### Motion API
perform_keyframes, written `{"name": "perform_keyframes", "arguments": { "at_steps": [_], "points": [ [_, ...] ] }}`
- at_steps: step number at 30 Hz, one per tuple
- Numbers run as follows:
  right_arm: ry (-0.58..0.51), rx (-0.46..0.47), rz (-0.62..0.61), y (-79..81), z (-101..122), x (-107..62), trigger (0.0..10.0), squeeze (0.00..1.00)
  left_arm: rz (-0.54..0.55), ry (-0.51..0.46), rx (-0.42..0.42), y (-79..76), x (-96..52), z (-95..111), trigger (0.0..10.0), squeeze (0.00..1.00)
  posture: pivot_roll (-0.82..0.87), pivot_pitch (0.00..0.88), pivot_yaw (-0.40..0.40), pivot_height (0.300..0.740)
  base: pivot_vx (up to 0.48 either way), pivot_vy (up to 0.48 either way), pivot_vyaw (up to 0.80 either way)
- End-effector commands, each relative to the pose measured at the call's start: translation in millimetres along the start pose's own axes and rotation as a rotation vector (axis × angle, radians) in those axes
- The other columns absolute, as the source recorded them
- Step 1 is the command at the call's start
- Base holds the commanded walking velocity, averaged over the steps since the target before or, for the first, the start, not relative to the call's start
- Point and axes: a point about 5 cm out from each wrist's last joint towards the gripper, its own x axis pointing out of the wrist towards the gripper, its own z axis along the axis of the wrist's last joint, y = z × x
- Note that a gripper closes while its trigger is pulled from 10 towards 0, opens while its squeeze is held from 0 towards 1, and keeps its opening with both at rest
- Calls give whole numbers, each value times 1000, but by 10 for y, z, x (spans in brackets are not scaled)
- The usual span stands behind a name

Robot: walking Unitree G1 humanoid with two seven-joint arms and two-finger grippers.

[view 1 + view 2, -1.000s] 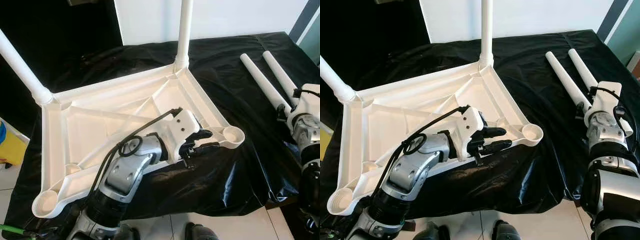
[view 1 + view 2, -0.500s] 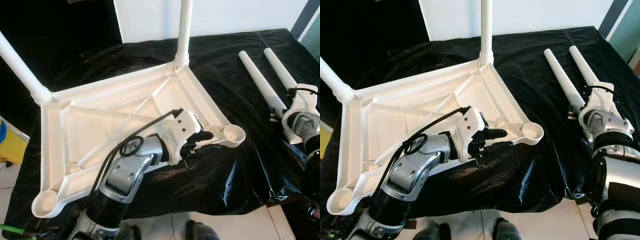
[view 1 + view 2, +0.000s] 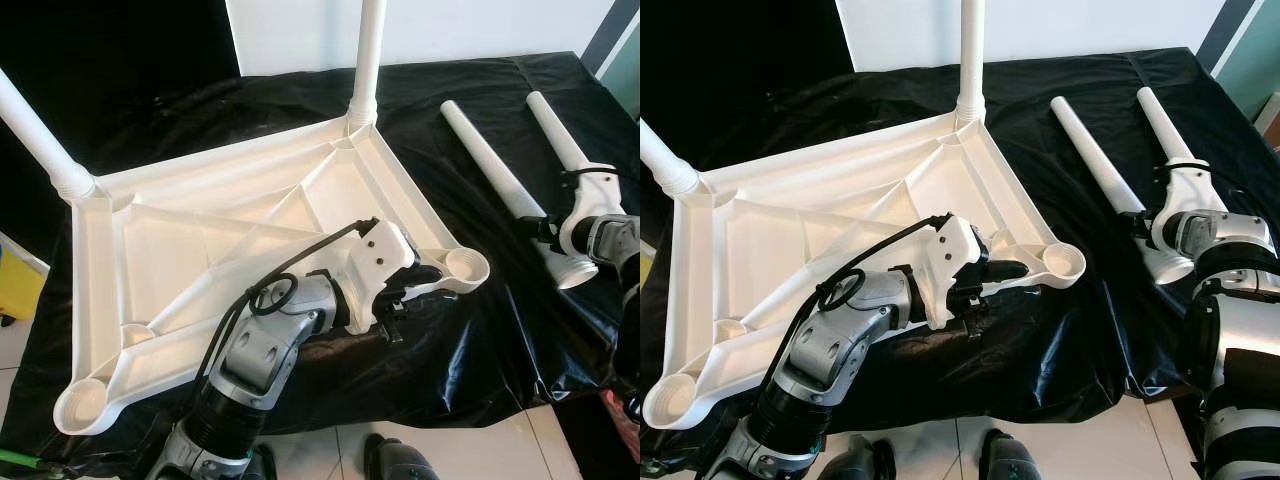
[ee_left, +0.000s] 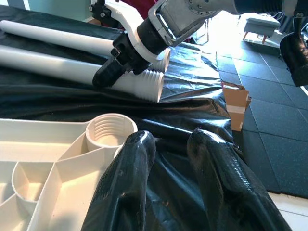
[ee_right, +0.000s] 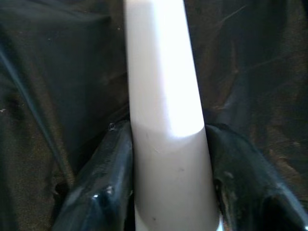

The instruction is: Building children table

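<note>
Right claw (image 3: pixel 1152 238) grips one of two loose legs (image 3: pixel 1102 165) (left claw (image 3: pixel 425 290) parted).

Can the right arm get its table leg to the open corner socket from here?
Probably yes. The right pincer grips the leg near its threaded end, and only bare black sheet lies between it and the socket; the left pincer sits close beside it.

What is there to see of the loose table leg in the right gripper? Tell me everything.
The table leg is a long, smooth white tube of plastic look, tapering to a narrow far end, with a ridged screw thread at its wide open end. It lies on the black sheet. The right gripper is shut on it near the threaded end. A second loose leg lies beside it, apart.
</note>
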Motion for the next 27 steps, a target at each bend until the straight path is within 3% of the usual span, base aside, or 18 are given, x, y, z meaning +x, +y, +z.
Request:
{"name": "perform_keyframes", "arguments": {
  "at_steps": [1, 6, 10, 11, 12, 24, 26, 27],
  "points": [
    [102, 23, 4, -11, -232, 39, 0, 0, 113, -9, -4, 25, -1, 11, 10000, 0, -118, 214, 12, 740, 0, 0, 0],
    [130, 28, 23, -7, -298, 45, 0, 0, 125, -12, -5, 41, 0, 15, 10000, 0, -114, 209, 9, 740, 0, 0, 0],
    [7, 35, 83, 82, -154, 67, 0, 0, 138, -12, -8, 60, -8, 20, 10000, 0, -102, 198, 7, 740, 0, 0, 0],
    [-70, 24, 97, 105, -60, 62, 9216, 0, 147, -14, -12, 70, -16, 23, 10000, 0, -99, 197, 6, 740, 0, 0, 0],
    [-138, 17, 105, 121, 25, 50, 10000, 0, 156, -19, -17, 84, -28, 27, 10000, 0, -98, 195, 6, 740, 0, 0, 0],
    [-281, 62, 158, 166, 339, -55, 10000, 0, 207, -70, -56, 238, -120, 113, 10000, 0, -94, 176, 11, 740, 0, 0, 0],
    [-316, 47, 162, 173, 404, -80, 10000, 0, 217, -81, -53, 258, -123, 129, 10000, 0, -96, 169, 11, 740, 0, 0, 0],
    [-388, 43, 176, 197, 502, -121, 10000, 0, 231, -95, -65, 297, -129, 151, 10000, 0, -97, 165, 10, 740, 0, 0, 0]
  ]
}}
